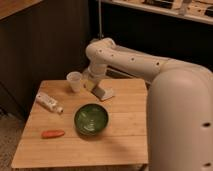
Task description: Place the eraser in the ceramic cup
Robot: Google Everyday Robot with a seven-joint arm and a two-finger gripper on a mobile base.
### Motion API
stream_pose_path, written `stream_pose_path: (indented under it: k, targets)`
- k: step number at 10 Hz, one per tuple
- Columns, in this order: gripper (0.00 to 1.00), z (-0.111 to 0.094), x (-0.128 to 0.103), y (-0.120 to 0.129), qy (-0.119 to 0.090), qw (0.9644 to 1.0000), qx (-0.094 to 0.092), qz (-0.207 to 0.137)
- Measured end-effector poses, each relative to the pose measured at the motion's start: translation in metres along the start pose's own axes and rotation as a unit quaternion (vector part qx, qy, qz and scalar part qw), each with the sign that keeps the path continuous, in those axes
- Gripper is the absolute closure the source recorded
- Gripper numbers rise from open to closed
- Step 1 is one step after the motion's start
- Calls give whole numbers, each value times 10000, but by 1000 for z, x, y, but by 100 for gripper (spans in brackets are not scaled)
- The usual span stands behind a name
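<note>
Hand [102, 91] hovers well above the bench [125, 142], just right of the ceramic cup [74, 81]; its grip cannot be told, eraser unseen. Swinging across low could topple the cup.

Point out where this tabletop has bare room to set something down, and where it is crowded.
Bare: the front strip of the table below the orange object and green bowl, and the patch right of the bowl. Crowded: the back-left, where the gripper hovers beside the ceramic cup, near the bottle.
</note>
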Motion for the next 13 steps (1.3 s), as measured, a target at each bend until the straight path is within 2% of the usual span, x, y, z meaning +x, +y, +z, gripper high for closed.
stream_pose_path:
  k: [1,3,4,5,6,8,10,11,13]
  targets:
    - [100,1,-24,-14,-140,9999,-46,-44]
    - [100,7,-66,-32,-276,9989,-355,-115]
    - [100,8,-77,-41,-488,9968,-619,-140]
    - [100,7,-81,-45,-734,9928,-914,-228]
    - [100,7,-83,-43,-965,9897,-995,-358]
    - [100,5,-86,-31,-1395,9826,-1034,-662]
    - [100,3,-86,-29,-1717,9761,-1047,-827]
    - [100,-2,-89,-24,-2022,9693,-986,-998]
    - [100,-6,-89,-25,-2289,9631,-886,-1109]
